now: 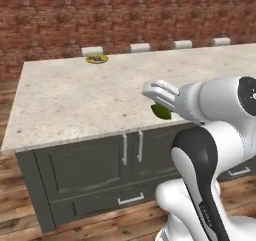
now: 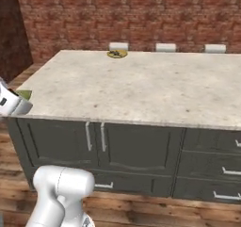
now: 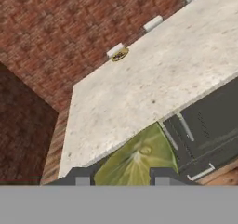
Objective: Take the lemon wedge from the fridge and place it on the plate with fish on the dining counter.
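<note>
Closest to the hand camera, the lemon wedge (image 3: 138,160) is sitting between the two dark fingertips (image 3: 82,176) of the end effector (image 3: 122,177), its yellow-green cut face turned toward the lens. Both tips are pressing against its sides, so the end effector is clamped on the wedge. From the left base view the wedge (image 1: 161,111) is showing as a small green piece tucked under the white hand, hanging over the near edge of the bench (image 1: 70,100), above the dark cabinet doors (image 1: 100,165) of the island's base. From the right base view the hand is peeking in at the left border with a sliver of green (image 2: 24,94) beside it, just off the near left corner of the speckled top (image 2: 141,89).

Far across the top, the plate with fish (image 1: 97,59) is resting right at the far edge, toward the far left corner; its yellow rim is ringing a darker centre (image 2: 116,54). It is lying well apart from the wedge. Behind the far edge, pale stool tops (image 1: 140,47) are lining up in front of a red brick wall (image 1: 125,10). Wooden flooring (image 1: 20,220) is running beneath the island.
</note>
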You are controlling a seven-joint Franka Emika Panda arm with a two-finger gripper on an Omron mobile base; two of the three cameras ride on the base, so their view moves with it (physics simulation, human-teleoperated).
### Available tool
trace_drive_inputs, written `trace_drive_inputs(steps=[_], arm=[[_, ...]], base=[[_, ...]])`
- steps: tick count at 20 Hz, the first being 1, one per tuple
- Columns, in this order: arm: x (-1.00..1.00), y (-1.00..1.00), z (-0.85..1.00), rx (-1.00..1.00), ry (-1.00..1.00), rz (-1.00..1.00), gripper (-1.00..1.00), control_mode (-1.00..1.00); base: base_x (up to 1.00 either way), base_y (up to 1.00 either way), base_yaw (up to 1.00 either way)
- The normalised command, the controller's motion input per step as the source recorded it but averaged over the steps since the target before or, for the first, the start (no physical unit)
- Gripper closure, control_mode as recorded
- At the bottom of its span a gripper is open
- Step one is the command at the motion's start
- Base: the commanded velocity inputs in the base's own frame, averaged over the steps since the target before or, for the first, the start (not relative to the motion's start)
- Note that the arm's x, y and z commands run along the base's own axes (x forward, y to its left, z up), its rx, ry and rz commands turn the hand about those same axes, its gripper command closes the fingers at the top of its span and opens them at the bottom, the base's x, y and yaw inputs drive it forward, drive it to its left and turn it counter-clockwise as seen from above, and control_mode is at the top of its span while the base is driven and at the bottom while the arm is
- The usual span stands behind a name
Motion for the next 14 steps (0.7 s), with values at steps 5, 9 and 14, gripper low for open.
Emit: trace_drive_inputs(steps=[5,9,14], arm=[[0.00,0.00,0.00,0.00,0.00,0.00,1.00,1.00],[0.00,0.00,0.00,0.00,0.00,0.00,1.00,1.00],[0.00,0.00,0.00,0.00,0.00,0.00,1.00,1.00]], base=[[0.19,1.00,0.40],[0.48,1.00,0.25],[0.93,1.00,0.13]])
